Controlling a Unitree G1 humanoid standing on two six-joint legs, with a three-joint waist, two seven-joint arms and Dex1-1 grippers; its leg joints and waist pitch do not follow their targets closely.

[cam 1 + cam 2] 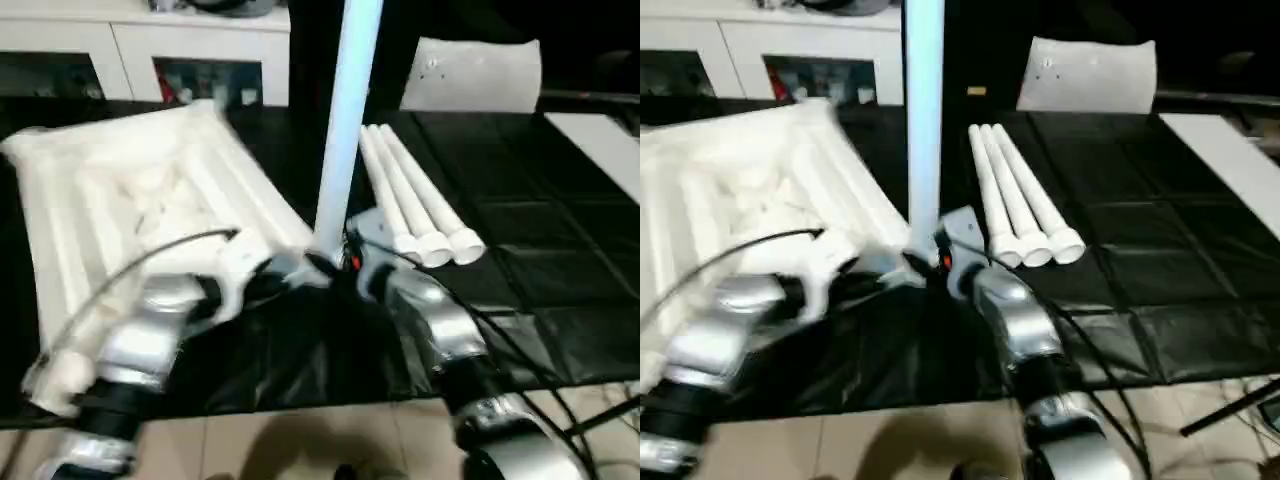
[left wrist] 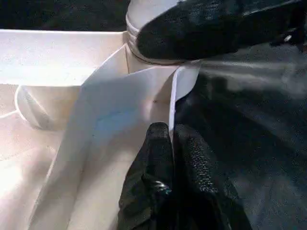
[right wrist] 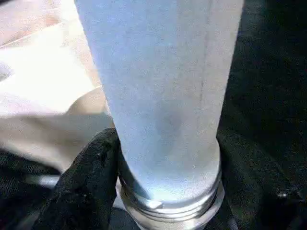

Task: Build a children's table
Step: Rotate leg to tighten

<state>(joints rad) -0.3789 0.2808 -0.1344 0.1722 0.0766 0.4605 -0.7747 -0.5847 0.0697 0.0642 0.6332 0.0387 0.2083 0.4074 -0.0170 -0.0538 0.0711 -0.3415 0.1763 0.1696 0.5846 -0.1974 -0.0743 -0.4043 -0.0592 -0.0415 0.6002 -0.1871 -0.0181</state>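
The white tabletop (image 1: 150,200) lies underside up on the left of the black table. One white leg (image 1: 345,120) stands upright at its near right corner socket. My right gripper (image 3: 163,184) is shut on this leg just above its ringed base, one black finger (image 3: 86,187) on each side. My left gripper (image 2: 171,143) is shut on the thin rim wall of the tabletop (image 2: 144,96) right beside that corner. In the head view both grippers meet at the foot of the leg (image 1: 320,268). Three more legs (image 1: 415,205) lie side by side to the right.
A black sheet (image 1: 520,250) covers the table. A white chair back is at the back right and a white board strip (image 1: 600,140) at the far right. White cabinets (image 1: 150,40) stand behind. The table's front edge and tiled floor (image 1: 300,440) are close below my forearms.
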